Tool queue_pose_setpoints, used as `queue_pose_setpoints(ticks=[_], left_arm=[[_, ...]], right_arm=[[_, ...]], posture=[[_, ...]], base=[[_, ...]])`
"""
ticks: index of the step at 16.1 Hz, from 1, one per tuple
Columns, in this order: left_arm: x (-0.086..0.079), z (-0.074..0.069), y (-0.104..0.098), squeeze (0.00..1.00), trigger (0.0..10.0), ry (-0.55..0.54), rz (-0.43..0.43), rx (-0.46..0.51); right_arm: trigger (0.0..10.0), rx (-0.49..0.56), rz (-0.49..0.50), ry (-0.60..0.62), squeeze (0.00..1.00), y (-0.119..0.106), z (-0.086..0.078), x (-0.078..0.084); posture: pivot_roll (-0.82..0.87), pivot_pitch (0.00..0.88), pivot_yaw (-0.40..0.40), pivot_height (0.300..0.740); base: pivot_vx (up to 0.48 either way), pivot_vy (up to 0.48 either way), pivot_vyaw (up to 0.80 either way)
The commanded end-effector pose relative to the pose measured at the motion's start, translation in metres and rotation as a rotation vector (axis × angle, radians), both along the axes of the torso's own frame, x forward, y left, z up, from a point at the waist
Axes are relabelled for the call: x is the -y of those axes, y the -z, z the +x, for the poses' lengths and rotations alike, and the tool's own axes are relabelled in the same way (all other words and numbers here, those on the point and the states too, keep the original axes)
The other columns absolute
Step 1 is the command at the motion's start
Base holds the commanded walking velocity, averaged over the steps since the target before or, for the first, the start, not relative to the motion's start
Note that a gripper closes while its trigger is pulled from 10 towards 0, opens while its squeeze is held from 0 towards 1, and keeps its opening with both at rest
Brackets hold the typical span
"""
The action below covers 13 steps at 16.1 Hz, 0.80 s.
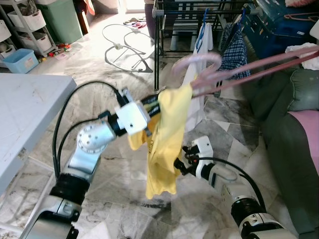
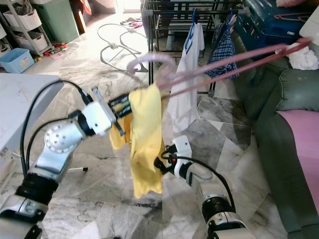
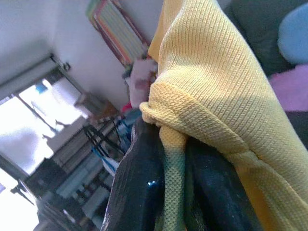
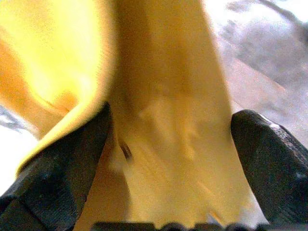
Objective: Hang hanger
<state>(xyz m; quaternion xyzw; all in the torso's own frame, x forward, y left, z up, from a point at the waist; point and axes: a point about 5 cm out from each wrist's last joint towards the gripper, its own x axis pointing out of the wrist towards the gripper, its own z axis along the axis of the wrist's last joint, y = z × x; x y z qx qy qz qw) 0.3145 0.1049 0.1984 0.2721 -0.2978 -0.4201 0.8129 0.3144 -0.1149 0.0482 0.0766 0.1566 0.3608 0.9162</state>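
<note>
A yellow shirt (image 1: 167, 144) hangs down over the marble floor. My left gripper (image 1: 157, 107) is shut on its top edge; in the left wrist view the black fingers (image 3: 139, 187) pinch the knit fabric (image 3: 216, 96). A pink hanger (image 1: 239, 69), blurred, reaches in from the upper right, its hook end (image 2: 149, 62) just above the shirt's top. Nothing holds the hanger's far end. Lower down, my right gripper (image 1: 178, 167) is open at the shirt's lower part, with its fingers (image 4: 269, 163) spread and yellow cloth (image 4: 163, 120) between them.
A dark drying rack (image 1: 164, 30) stands behind with a white garment (image 1: 203, 42) and a plaid shirt (image 1: 235, 55) on it. A dark green sofa (image 1: 284, 129) lies to the right and a white table (image 1: 25, 109) to the left. White wire frames (image 1: 124, 45) lie on the floor.
</note>
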Motion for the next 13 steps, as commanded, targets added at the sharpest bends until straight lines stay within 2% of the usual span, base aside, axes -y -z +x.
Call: queue_pose_setpoints(ticks=[1,3,6,10,13], left_arm=[[-0.003,0.0,0.005,0.0,0.0,-0.018,0.008,-0.001],[-0.009,0.002,0.015,0.0,0.0,-0.045,0.037,-0.019],[-0.009,0.002,0.013,0.0,0.0,-0.044,0.029,-0.018],[0.001,0.001,-0.019,0.0,0.0,-0.009,-0.071,0.059],[-0.002,-0.001,-0.036,0.0,0.0,-0.009,-0.108,0.09]], right_arm=[[10.0,0.021,0.043,-0.04,0.0,-0.007,0.0,-0.003],[10.0,0.028,0.093,-0.104,0.0,-0.012,-0.006,0.0],[10.0,0.021,0.096,-0.094,0.0,-0.011,-0.006,0.0],[10.0,-0.029,0.049,-0.035,0.0,0.002,-0.008,-0.007],[10.0,-0.035,0.087,0.014,0.0,0.003,-0.006,-0.009]], posture=[[-0.07,0.079,0.045,0.74],[-0.08,0.08,0.043,0.74],[-0.08,0.082,0.044,0.74],[-0.07,0.084,0.048,0.74],[-0.06,0.09,0.052,0.74]], base=[[0.0,0.0,0.0],[0.0,0.0,0.0],[0.0,0.0,0.0],[0.0,0.0,0.0],[0.0,0.0,0.0]])
